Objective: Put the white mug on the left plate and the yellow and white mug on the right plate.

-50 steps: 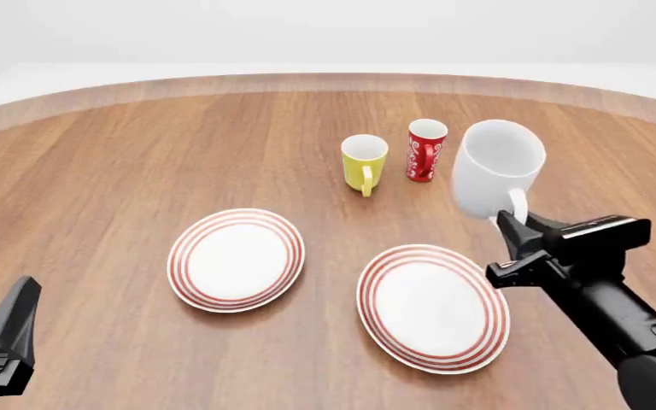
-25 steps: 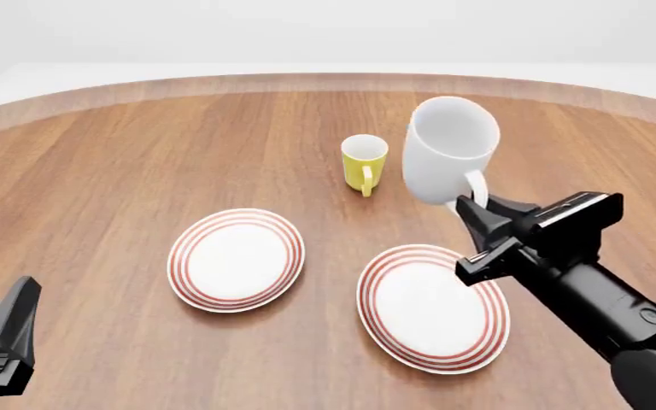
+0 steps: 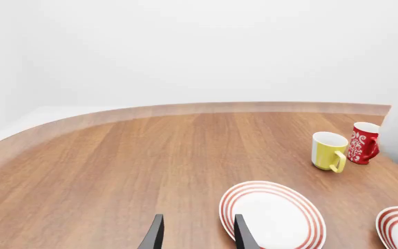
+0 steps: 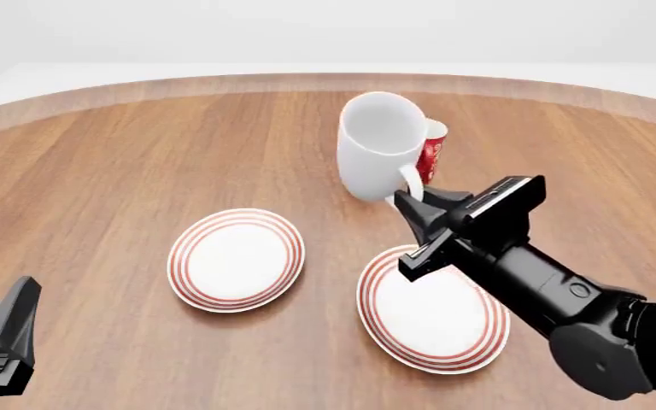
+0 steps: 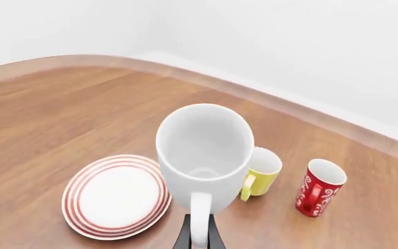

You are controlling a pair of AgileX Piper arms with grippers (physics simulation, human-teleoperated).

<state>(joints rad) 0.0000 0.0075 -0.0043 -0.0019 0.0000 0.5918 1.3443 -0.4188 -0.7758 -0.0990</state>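
The left gripper (image 4: 3, 342) is seen low at the near left corner of the front view, over bare wood, with its fingers (image 3: 155, 234) held apart and nothing between them; wide open table (image 4: 134, 145) lies ahead of it and to its left, up to the curved far edge. Just to its right the left plate (image 4: 236, 259) lies flat, white with thin red rings at the rim, with nothing on it. Near the middle, the white mug (image 4: 381, 158) is held above the table, plain glossy white and tilted so that its mouth is turned toward the front camera. It hangs in front of the yellow and white mug (image 5: 260, 174), which is hidden in the front view but is shown standing upright in both wrist views, yellow outside, white inside. A red cup (image 4: 430, 152) with white markings is seen just to the right, partly hidden behind the white mug. The right gripper (image 4: 408, 224) is clamped on the white mug's loop handle; its arm slants in from the lower right, above the right plate (image 4: 465, 348), which lies nearer the table's front edge.
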